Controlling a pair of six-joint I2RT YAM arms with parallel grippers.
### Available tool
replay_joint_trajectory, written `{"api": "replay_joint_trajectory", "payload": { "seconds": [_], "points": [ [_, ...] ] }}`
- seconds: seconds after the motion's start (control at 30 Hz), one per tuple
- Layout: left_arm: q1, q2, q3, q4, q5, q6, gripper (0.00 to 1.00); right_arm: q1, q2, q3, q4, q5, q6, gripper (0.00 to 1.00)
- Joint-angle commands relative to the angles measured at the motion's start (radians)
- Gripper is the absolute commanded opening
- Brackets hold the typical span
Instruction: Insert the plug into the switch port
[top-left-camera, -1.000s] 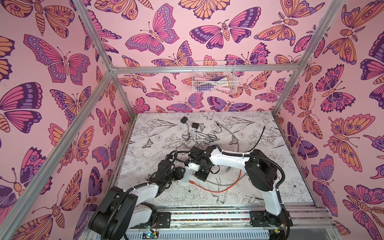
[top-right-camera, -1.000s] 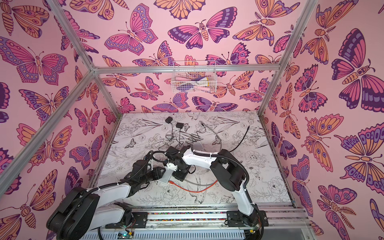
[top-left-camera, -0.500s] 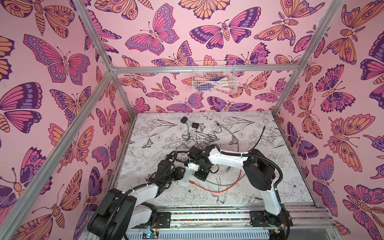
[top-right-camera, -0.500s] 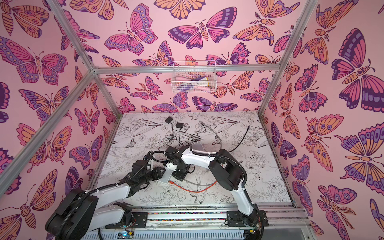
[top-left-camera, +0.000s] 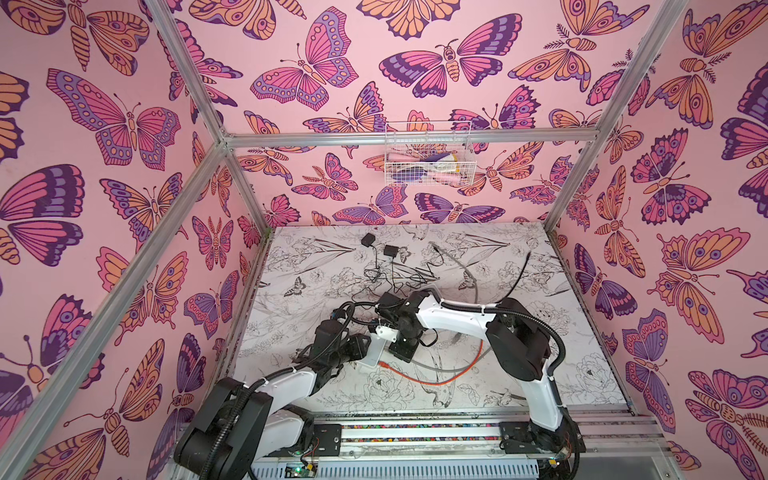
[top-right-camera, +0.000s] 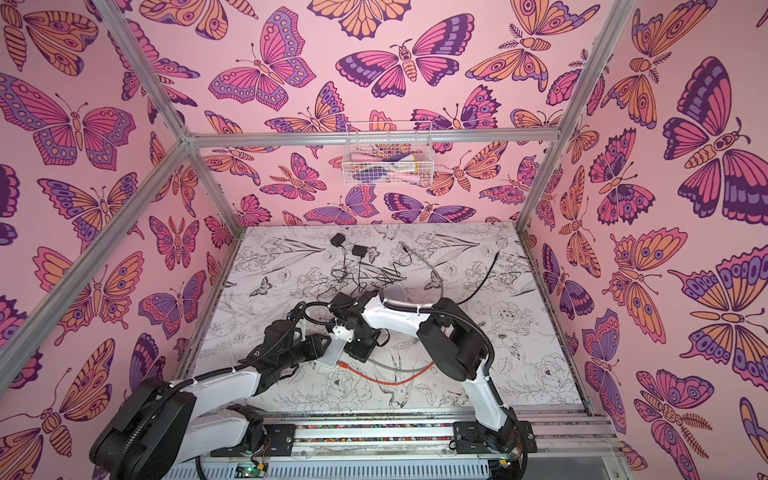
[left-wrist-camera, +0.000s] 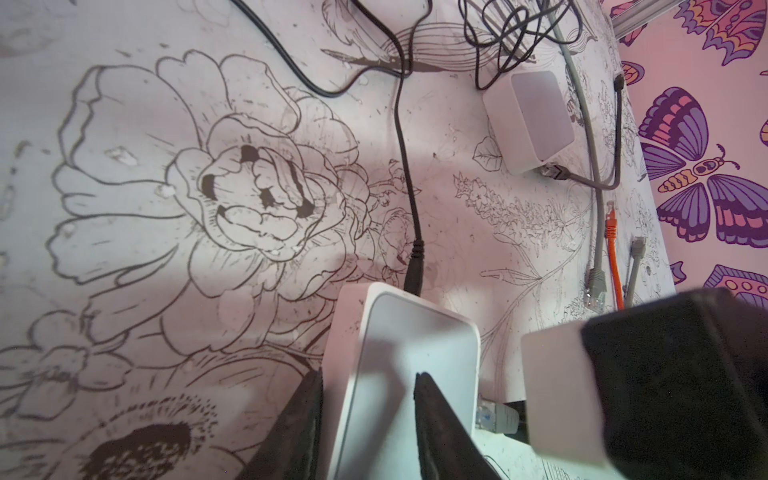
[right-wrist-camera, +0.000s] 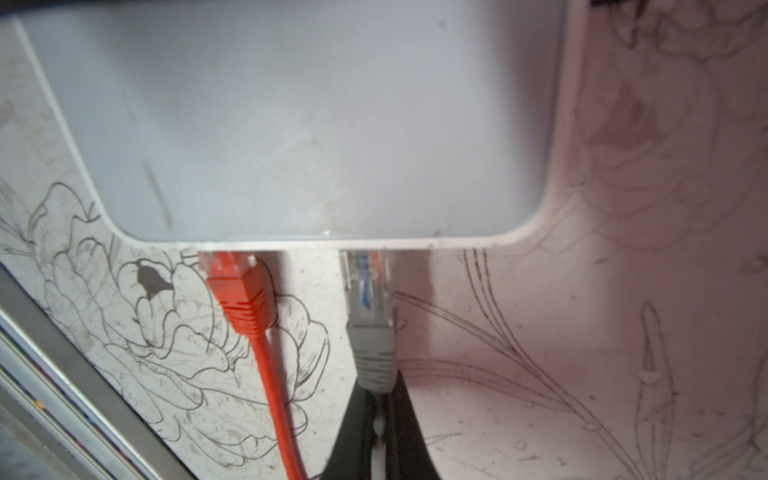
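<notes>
Right wrist view: right tool (right-wrist-camera: 376, 419) pressed together, pinching the grey plug (right-wrist-camera: 368, 303) by the tail of its boot, with the cable running back between the fingers. The plug sits straight ahead of the fingertips, nose at the edge of the white switch (right-wrist-camera: 291, 124). Most of its clear connector body shows outside the casing. Orange plug (right-wrist-camera: 239, 291) sits just beside it, off the tool's line. It shows far less clear body, so it looks seated. The port mouth is hidden under the switch's edge, but grey clearly sits less deep than orange.

Left wrist view: left tool (left-wrist-camera: 368, 374) partly closed and clamped on the switch away from the port edge. One finger is on its top face and one against its side, bracing it on the surface (left-wrist-camera: 166, 291).

Step, as I judge it: insertion, with the grey plug lined up but not fully home. Next move calls for a straight push ahead along the plug's axis. The left tool should hold the switch against that push, with no drift toward orange, until the depth matches orange.
</notes>
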Motion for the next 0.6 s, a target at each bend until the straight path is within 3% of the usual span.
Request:
{"api": "replay_joint_trajectory", "payload": {
  "seconds": [0.0, 0.57],
  "points": [
    [-0.005, -0.017, -0.020, -0.007, 0.005, 0.021, 0.39, -0.010, 0.028, 0.040, -0.022, -0.007, 0.011, 0.00],
    [-0.017, 0.029, -0.005, 0.002, 0.032, 0.029, 0.39, -0.010, 0.048, 0.086, -0.029, -0.069, 0.017, 0.00]
  ]
}}
